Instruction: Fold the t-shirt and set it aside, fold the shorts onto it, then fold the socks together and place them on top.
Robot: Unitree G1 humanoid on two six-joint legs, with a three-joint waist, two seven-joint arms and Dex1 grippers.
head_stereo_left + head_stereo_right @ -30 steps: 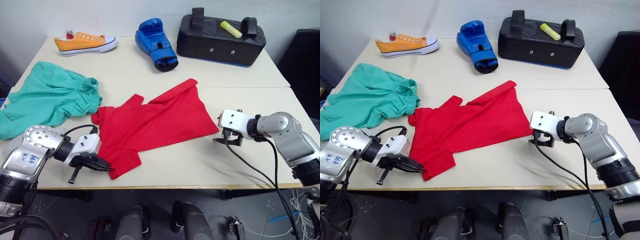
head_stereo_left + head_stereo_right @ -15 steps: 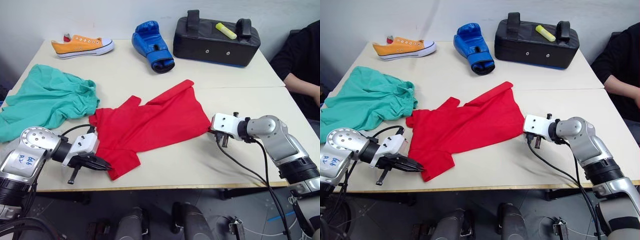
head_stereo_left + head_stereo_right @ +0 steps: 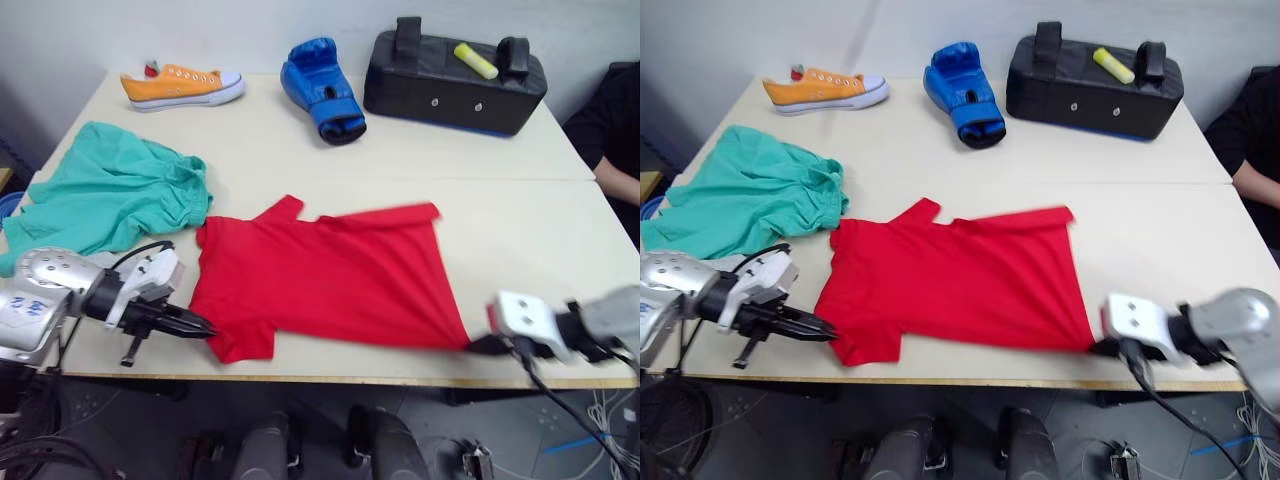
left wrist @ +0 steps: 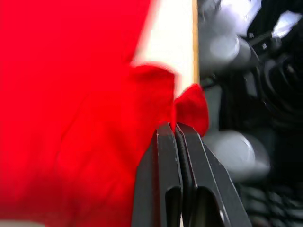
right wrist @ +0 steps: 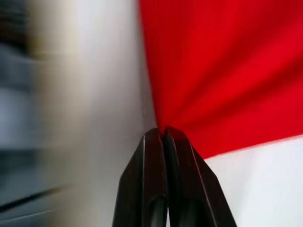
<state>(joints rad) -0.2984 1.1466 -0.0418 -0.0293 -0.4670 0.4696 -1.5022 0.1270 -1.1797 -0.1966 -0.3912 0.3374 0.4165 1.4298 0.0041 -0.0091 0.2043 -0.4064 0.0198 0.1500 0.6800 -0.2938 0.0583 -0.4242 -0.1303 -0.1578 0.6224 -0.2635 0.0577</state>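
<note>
You have the t-shirt (image 3: 325,280) lying spread on the counter (image 3: 500,215), toward its near edge, stretched between your two tools. Your left tool (image 3: 196,326) is at the shirt's near left corner, beside the lower sleeve; in the left wrist view its fingers (image 4: 166,156) are pressed together with red cloth caught between the tips, right at the counter's edge. Your right tool (image 3: 1102,347) is at the shirt's near right corner, also at the front edge of the counter; in the right wrist view its fingers (image 5: 154,142) are closed on a gathered point of the red fabric, which fans out from the pinch in taut folds.

The shirt's upper sleeve points away from you toward the middle of the counter, and its far right corner lies flat near the seam between the two counter tops.

The shorts (image 3: 110,190) lie crumpled on the left part of the counter, just beside the shirt's left edge; whether the two touch you cannot tell. They are in no tool's grip.

Along the far side of the counter stand an orange sneaker (image 3: 183,85), a blue boxing glove (image 3: 322,88) and a black padded bag (image 3: 455,75) with a yellow marker (image 3: 475,60) on top. A person's dark sleeve (image 3: 612,125) shows at the right edge.
</note>
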